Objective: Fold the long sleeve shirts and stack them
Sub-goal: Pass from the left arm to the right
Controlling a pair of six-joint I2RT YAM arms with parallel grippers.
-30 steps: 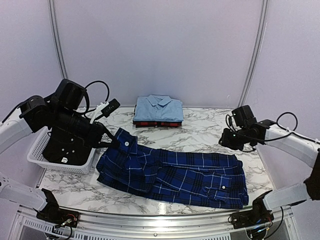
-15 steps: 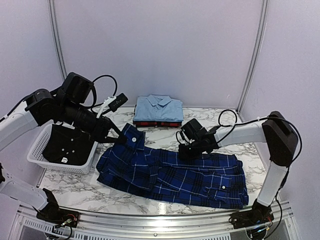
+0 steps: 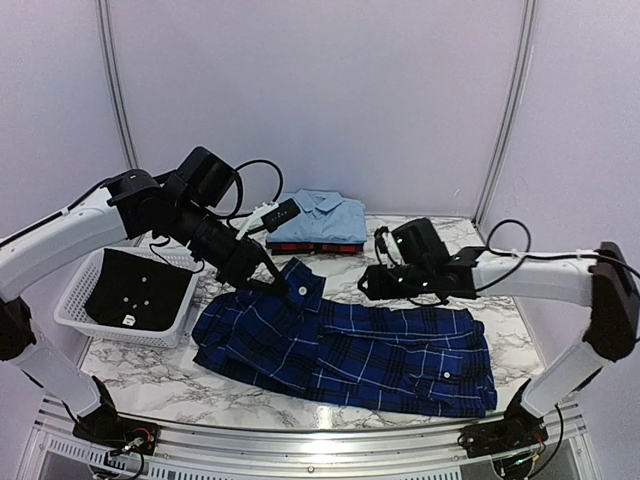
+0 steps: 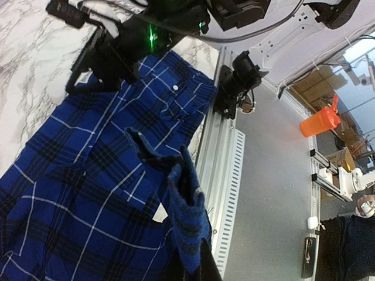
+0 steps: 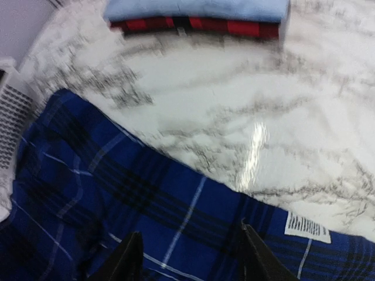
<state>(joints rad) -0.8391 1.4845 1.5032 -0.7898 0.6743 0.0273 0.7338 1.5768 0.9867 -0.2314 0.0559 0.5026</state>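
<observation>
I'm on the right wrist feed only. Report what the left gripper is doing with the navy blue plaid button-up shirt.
Observer: The left gripper is shut on a fold of the navy blue plaid button-up shirt at its left end, holding that part raised off the marble table.
Operator: Say what is inside the white slotted plastic basket; I only see its corner.
Observer: The white slotted plastic basket holds a black cloth item.
Operator: Tell me how the rest of the shirt lies.
Observer: It lies spread flat across the table toward the right, with its buttoned pocket near the front right corner.
</observation>
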